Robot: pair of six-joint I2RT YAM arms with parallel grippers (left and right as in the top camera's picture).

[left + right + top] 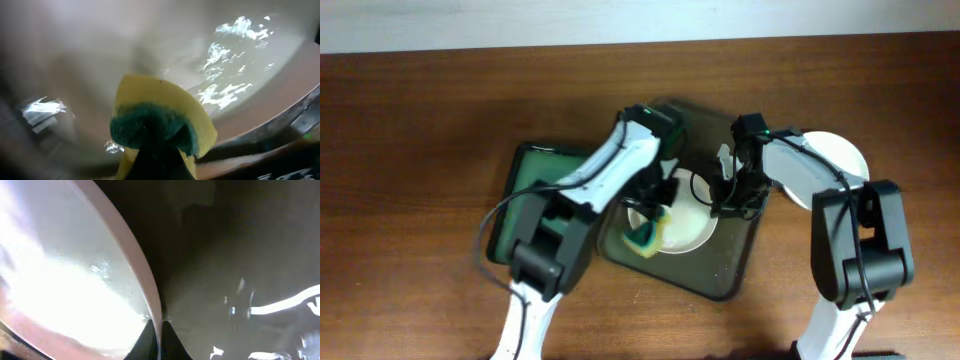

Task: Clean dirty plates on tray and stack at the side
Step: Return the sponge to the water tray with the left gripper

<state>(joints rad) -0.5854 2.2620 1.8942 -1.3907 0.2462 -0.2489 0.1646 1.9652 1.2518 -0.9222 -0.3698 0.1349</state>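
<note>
The left hand (pixel 156 162) clamps a yellow-green sponge (pixel 160 120) above the white plate (pixel 692 225). The right hand (pixel 159 337) pinches that plate's rim, inside the dark tray (pixel 740 268). Beyond the right hand another plate (pixel 842 157) rests on the desk (pixel 420 150), so the wiping seems partway done.

I see a brown wooden table (pixel 410 150) filling the overhead view, with a pale strip of wall (pixel 520 20) along its far edge. A small bright green tray (pixel 532 180) sits left of centre. Just right of it is a yellow sponge (pixel 645 237) with a dark green scrubbing layer, bent into a curve.
</note>
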